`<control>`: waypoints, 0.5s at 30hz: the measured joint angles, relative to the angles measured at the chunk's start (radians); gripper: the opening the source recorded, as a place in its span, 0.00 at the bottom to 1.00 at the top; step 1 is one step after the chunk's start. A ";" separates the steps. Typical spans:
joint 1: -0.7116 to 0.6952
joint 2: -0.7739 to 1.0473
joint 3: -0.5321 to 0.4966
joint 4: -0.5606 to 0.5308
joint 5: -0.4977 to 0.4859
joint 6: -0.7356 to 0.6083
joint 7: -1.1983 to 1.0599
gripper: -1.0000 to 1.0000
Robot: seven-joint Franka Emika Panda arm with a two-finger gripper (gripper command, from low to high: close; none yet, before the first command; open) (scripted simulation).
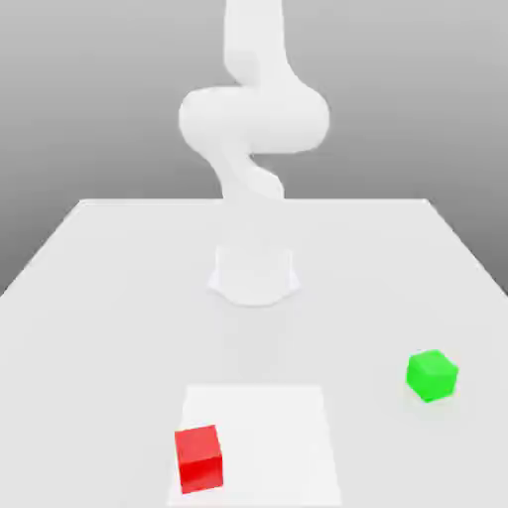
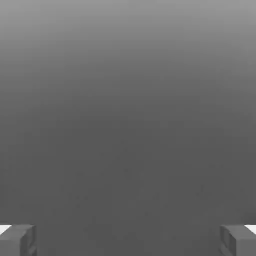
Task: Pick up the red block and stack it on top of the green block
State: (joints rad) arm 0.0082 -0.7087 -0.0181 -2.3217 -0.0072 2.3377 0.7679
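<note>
I've done nothing yet: my claw point(image 2: 128, 240) is wide open and empty, the red block point(image 1: 198, 457) sits on the tabletop point(image 1: 119, 298) around seven o'clock, the green block point(image 1: 432, 375) well apart near four.
</note>
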 joint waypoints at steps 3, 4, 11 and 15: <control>0.008 0.114 -0.022 -0.027 -0.004 0.048 -0.044 0.50; 0.010 0.150 -0.030 -0.036 -0.005 0.063 -0.059 0.50; 0.020 0.404 -0.079 -0.097 0.003 0.169 -0.169 0.50; 0.021 0.549 -0.102 -0.131 0.017 0.229 -0.239 0.50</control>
State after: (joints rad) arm 0.0297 -0.1594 -0.1205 -2.4530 0.0098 2.5668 0.5289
